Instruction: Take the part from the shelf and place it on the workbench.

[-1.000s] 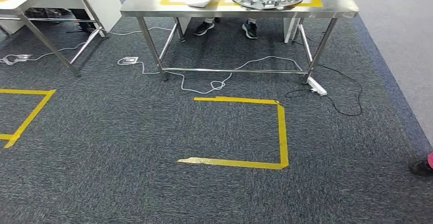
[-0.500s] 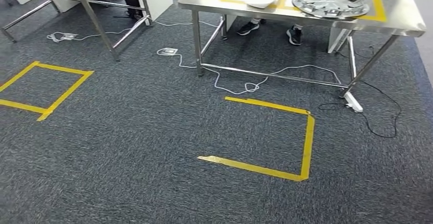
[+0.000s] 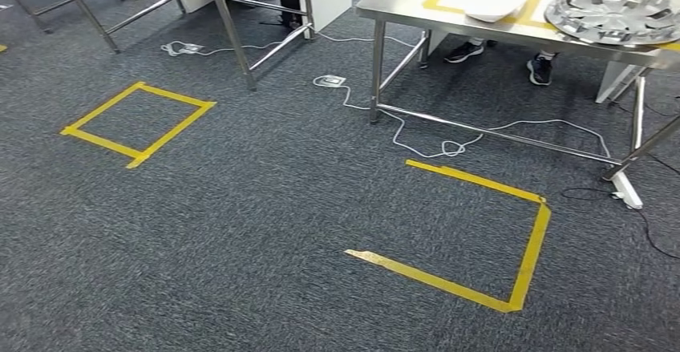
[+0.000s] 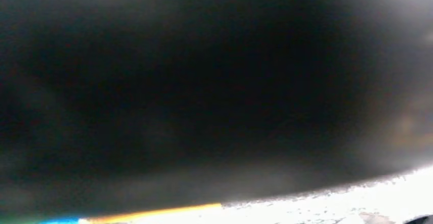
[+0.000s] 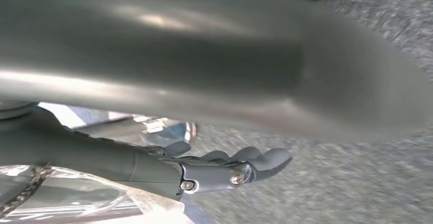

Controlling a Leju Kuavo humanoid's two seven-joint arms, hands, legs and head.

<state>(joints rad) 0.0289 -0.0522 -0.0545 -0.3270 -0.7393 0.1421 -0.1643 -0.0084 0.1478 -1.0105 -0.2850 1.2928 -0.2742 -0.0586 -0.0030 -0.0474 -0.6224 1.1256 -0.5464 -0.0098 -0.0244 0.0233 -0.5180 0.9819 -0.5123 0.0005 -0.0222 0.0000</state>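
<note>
On the far left, our left wrist view is dark blur, so we cannot tell how the left hand's fingers lie or whether they carry anything. In the head view, reading from the left, we see a small yellow tape square (image 3: 176, 95) on the grey carpet (image 3: 265, 208). Next comes a larger three-sided tape outline (image 3: 529, 248), and behind it stands the steel workbench (image 3: 401, 3). On the bench a white sheet-like thing (image 3: 491, 3) lies in one taped frame, and further right a silvery wheel cover (image 3: 616, 14) lies in another. A person's shoes (image 3: 539, 70) show under the bench.

In the right wrist view the right hand (image 5: 230, 170) has its fingers gently curled, with crinkled clear plastic (image 5: 76, 193) just beside it and a big smooth grey shape (image 5: 204, 55) close to the lens. We cannot tell whether the fingers grip either of them. We judge that we are in a walking or turning step, between shelf and bench. Whether the wheel cover on the bench is this task's part, we cannot say.

If a part is in hand, the next move calls for squaring up to the bench at the larger tape outline. If not, it calls for finding the shelf.

Against the earlier frames the whole floor has slid rightward, and the small square has come further in. That is our own turn to the left, not a move of the things.
</note>
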